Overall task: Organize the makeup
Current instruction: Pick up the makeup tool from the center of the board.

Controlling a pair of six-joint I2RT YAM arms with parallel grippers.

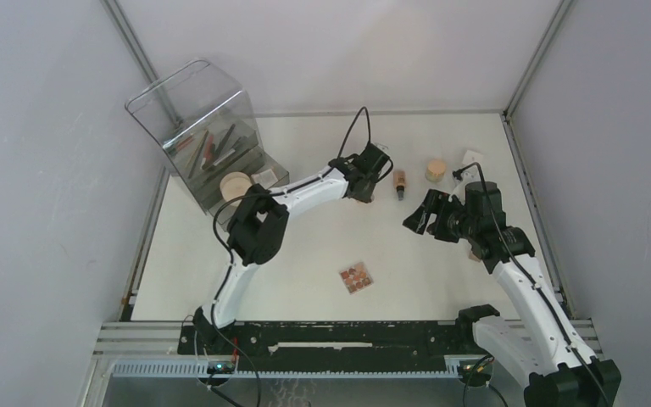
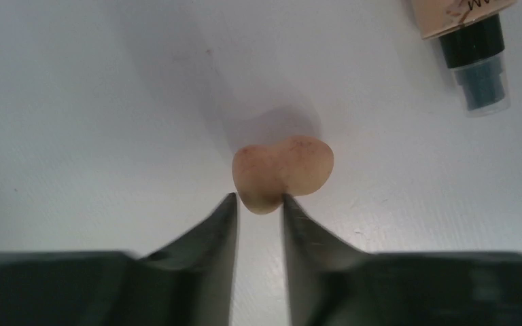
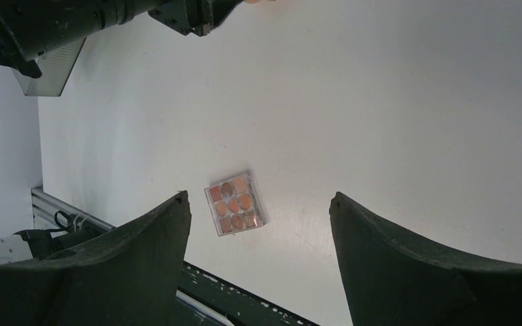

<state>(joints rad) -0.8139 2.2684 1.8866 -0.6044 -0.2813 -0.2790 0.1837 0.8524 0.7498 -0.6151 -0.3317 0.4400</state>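
**Q:** What lies nearest the arm bases?

**A:** An eyeshadow palette (image 1: 357, 277), flat on the white table (image 1: 305, 246) with its nine pans facing up. The right gripper (image 3: 259, 197) hangs beyond it to the right, jaws spread wide and holding nothing.

**Q:** And farther out?

**A:** The left gripper (image 2: 258, 204) pinches the near end of a beige sponge (image 2: 283, 166), one fingertip on each side. Whether the sponge is clear of the table cannot be told. Just to its right a tan bottle (image 1: 399, 181) lies on its side, cap toward the near edge. A round jar (image 1: 435, 171) stands beyond it to the right, and a pale wedge sponge (image 1: 472, 157) lies near the far right corner.

**Q:** And at far left?

**A:** A clear acrylic organizer (image 1: 188, 89). Its upper tier holds black brushes (image 1: 229, 140) and red pencils (image 1: 208, 151). A round peach powder disc (image 1: 236, 185) and a small square compact (image 1: 263, 178) sit in its lower front.
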